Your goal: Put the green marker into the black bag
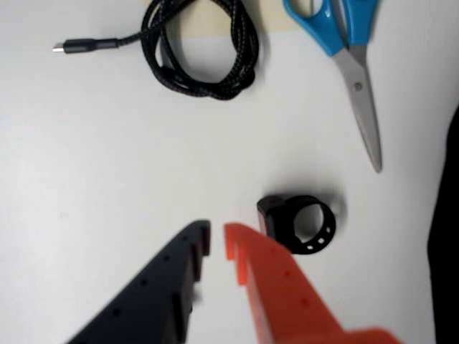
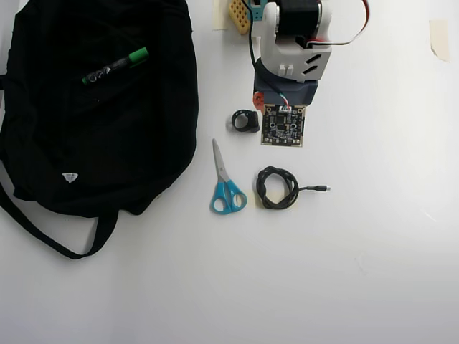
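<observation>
The green marker [image 2: 115,66], black-barrelled with a green cap, lies slanted on top of the black bag [image 2: 100,136] at the upper left of the overhead view. It does not show in the wrist view, where only the bag's edge [image 1: 446,236] darkens the right border. My gripper [image 1: 216,240], with one black and one orange finger, hangs over bare white table to the right of the bag. Its tips stand a narrow slit apart and hold nothing. From overhead, the arm [image 2: 290,43] covers most of the gripper.
A small black ring-shaped part [image 1: 301,223] [image 2: 245,120] lies just right of the orange finger. Blue-handled scissors [image 1: 355,79] [image 2: 226,188] and a coiled black cable [image 1: 208,54] [image 2: 277,188] lie beyond it. The bag's strap [image 2: 43,233] loops toward the lower left.
</observation>
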`<action>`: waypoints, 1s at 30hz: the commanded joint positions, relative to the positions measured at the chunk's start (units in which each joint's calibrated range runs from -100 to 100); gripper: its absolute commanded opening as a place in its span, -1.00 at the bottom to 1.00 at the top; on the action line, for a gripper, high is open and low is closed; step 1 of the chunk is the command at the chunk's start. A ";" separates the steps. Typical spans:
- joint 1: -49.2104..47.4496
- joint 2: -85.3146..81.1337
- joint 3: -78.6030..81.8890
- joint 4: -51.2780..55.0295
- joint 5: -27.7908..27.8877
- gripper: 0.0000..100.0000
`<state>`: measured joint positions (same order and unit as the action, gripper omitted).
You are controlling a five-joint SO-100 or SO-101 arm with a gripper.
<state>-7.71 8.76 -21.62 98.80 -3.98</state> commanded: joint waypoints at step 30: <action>-3.43 -40.88 31.59 -19.04 -2.52 -0.96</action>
<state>-10.65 -24.87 -0.39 86.86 -5.25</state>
